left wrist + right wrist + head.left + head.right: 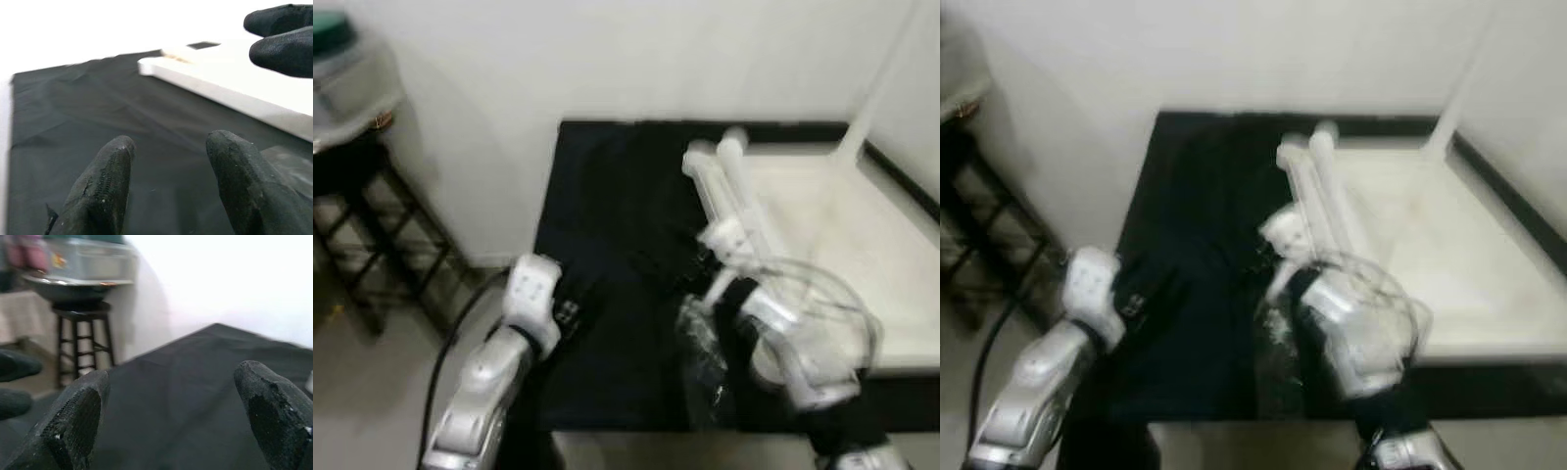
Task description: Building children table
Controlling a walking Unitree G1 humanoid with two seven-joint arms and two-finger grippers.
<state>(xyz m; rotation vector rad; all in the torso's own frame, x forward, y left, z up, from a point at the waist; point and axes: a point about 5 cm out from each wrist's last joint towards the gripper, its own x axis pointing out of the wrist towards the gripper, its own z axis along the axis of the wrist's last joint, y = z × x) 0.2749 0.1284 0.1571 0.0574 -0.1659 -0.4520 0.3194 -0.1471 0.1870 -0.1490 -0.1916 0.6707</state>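
1. Upper left of the eye views: dark stool (357, 211) against the white wall (607, 59), a grey container (347, 73) with a green lid on top of it. Blurry.
2. Lower left: left arm (484, 392), silver, reaches up onto the black cloth (607, 255). A black cable (445, 352) hangs beside it.
3. Left gripper (168, 181) hovers low over the cloth at its left edge. Fingers (105, 181) apart, nothing between them, open about halfway.
4. The cloth covers a table from centre to right, up against the wall, wrinkled.
5. Centre: two white table legs (729, 191) lie side by side on the cloth, touching the left edge of the tabletop, round ends toward the wall.
6. Lower centre: clear plastic bag (705, 357) crumpled on the cloth just beside the right arm; contents too blurred to tell.
7. Right arm (798, 352) comes in from lower right, its wrist over the near ends of the legs.
8. Right gripper (181, 416) points left across the cloth toward the stool. Fingers (73, 421) wide apart, empty.
9. Right: white tabletop (842, 245) lies flat on the cloth, filling the right half of the frame. One leg (876, 93) stands up at its far corner by the wall.
10. In the left wrist view the tabletop's edge (220, 93) is near ahead, with the right gripper's black fingertips at the upper right corner.
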